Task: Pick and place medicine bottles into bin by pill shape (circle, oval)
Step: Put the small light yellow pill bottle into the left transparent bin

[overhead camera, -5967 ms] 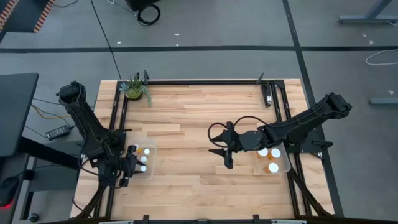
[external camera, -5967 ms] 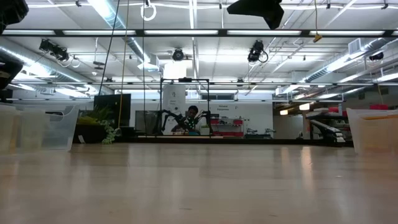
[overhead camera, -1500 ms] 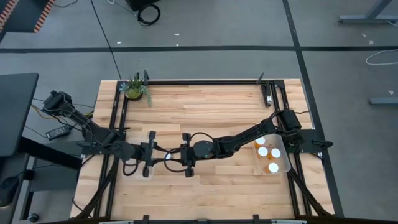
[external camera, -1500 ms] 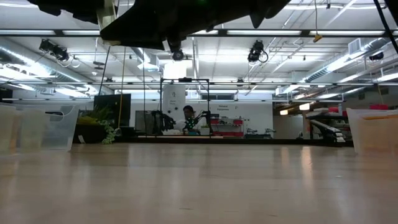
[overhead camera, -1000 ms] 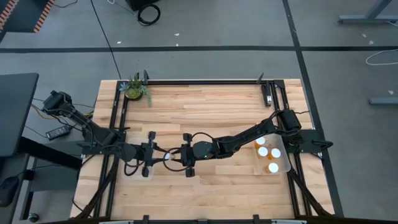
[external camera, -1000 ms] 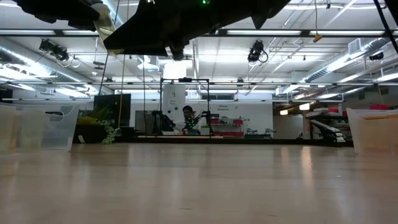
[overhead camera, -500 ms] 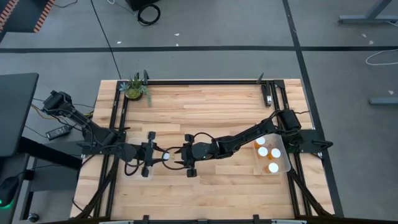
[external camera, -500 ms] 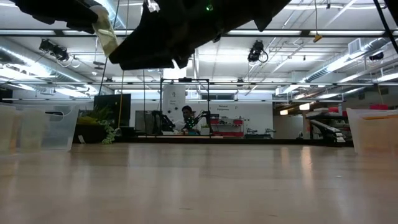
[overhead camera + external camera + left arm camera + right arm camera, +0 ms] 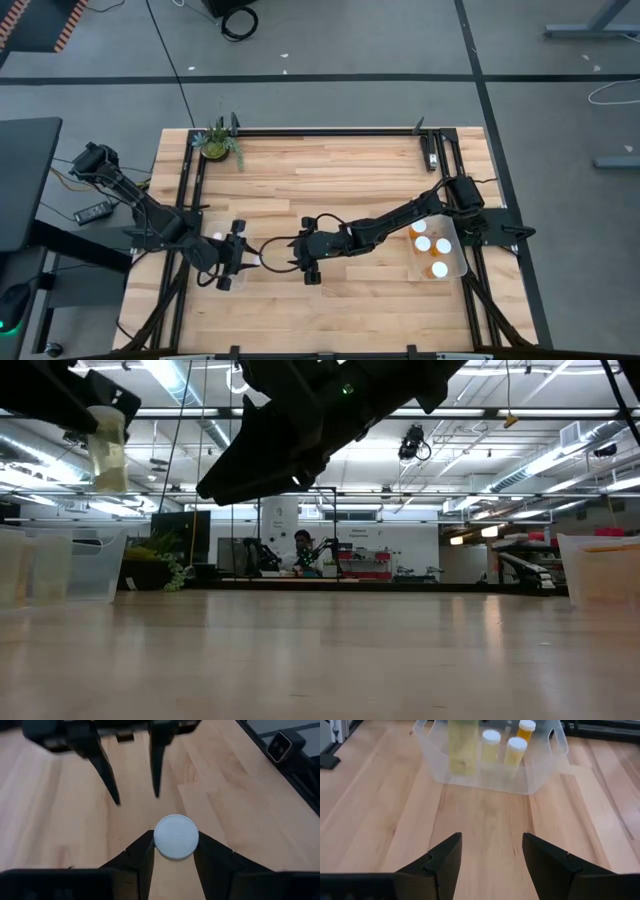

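Handover done: left gripper [image 9: 174, 851] now clamps the white-capped medicine bottle [image 9: 175, 836] alone, right gripper [image 9: 308, 247] facing it, jaws apart.

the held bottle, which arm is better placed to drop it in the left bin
Left. The left tool is shut on the bottle, raised off the table beside the left bin. The right tool is open with nothing in it, facing that bin.

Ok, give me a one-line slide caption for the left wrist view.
Left tool holds a white-capped medicine bottle above the wooden table, facing the right tool's open fingers.
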Available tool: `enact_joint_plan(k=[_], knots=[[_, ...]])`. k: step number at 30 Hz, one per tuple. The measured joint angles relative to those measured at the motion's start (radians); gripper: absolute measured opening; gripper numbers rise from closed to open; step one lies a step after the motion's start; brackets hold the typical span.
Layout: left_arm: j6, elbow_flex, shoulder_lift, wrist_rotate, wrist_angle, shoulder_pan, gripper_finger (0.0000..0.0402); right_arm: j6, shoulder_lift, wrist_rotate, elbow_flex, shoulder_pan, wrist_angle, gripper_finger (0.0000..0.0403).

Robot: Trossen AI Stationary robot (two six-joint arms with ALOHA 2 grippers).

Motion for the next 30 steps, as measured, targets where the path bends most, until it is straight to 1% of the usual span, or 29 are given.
enact_joint_plan(k=[4,10,15,19,23,30], knots=[[-0.064,0.000,0.000,0.001,-0.028,-0.047,0.0139,0.012,0.000,0.000,0.000,0.000,-0.030,0.0216],[-0.147,0.000,-0.001,0.001,-0.090,-0.106,0.0131,0.028,0.000,0.000,0.000,0.000,-0.049,0.0216],[-0.212,0.000,-0.002,-0.001,-0.132,-0.141,0.0139,0.028,-0.005,0.000,0.000,0.003,-0.051,0.0216],[-0.225,0.000,-0.017,0.000,-0.144,-0.160,0.0135,0.028,-0.005,0.000,0.000,0.002,-0.051,0.0216],[-0.250,0.000,-0.055,-0.001,-0.202,-0.167,0.0129,0.028,-0.005,0.000,0.000,0.003,-0.051,0.0216],[-0.284,0.000,-0.102,-0.002,-0.293,-0.167,0.0137,0.028,-0.005,0.000,0.000,0.003,-0.050,0.0216]])
